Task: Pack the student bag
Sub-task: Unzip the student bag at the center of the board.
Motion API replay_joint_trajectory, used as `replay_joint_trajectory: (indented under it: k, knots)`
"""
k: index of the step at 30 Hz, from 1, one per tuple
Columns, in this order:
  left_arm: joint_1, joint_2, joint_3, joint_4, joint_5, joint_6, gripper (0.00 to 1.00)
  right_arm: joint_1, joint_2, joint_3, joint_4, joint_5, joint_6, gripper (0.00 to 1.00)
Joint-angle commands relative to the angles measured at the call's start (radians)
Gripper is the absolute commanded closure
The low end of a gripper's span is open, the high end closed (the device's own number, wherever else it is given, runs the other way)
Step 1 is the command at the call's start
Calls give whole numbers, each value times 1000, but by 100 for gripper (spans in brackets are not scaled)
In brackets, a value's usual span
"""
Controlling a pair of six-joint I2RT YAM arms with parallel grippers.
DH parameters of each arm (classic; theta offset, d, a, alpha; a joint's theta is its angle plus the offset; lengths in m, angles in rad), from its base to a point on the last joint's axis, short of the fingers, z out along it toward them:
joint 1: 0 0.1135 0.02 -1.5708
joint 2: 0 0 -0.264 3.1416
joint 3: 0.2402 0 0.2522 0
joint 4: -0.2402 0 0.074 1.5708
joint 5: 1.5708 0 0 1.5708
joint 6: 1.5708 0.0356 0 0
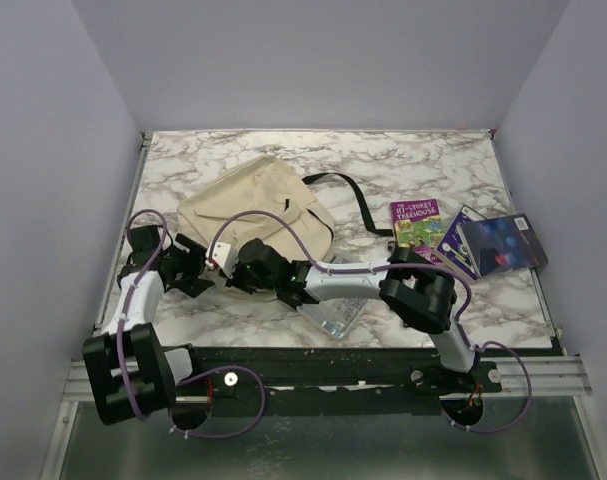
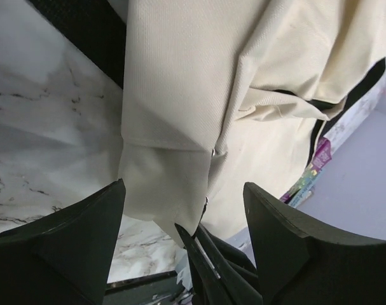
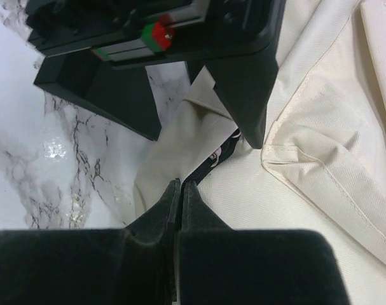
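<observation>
Left end effector [image 2: 183, 185]: released, jaws spread wide. They straddle a folded corner of the student bag [image 1: 253, 210]; whether the pads touch the cloth cannot be told.

Right end effector [image 3: 180, 184]: clenched, the two fingers pressed flat together with no gap. Tips sit against the bag's edge where a black zip line runs. Whether any cloth or zip tab is pinched between them cannot be told.

Both end effectors meet at the bag's 6 o'clock edge, close beside each other.

Student bag: one, lying flat at about 10 o'clock from the middle of the bench [image 1: 413, 160]. Cream woven cloth, soft and creased, with stitched seams and a flap. One black strap [image 1: 353, 195] trails off toward 3 o'clock.

Bench: white marble pattern with grey veins, glossy.

Books: at least three, flat and rectangular, at 3 o'clock and well apart from the bag. One has a purple and green cover [image 1: 416, 222]; the others are dark blue [image 1: 495, 245].

Clear pouch [image 1: 335, 315]: one, at 6 o'clock, partly under the right arm.
</observation>
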Motion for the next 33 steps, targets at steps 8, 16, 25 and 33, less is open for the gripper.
replay_joint_trajectory:
  k: [8, 16, 25, 33]
  knots:
    - [16, -26, -99, 197, 169, -63, 32, 51, -43, 18, 70, 56, -95, 100]
    - [17, -56, -133, 333, 193, 2, 89, 74, -98, -6, -25, -35, 50, 74]
    - [17, -135, -177, 381, 257, 94, 100, -98, -150, -22, -35, -423, 874, 43]
    - [17, -242, -212, 413, 286, 119, 100, -217, -94, -89, 174, -604, 1176, 52]
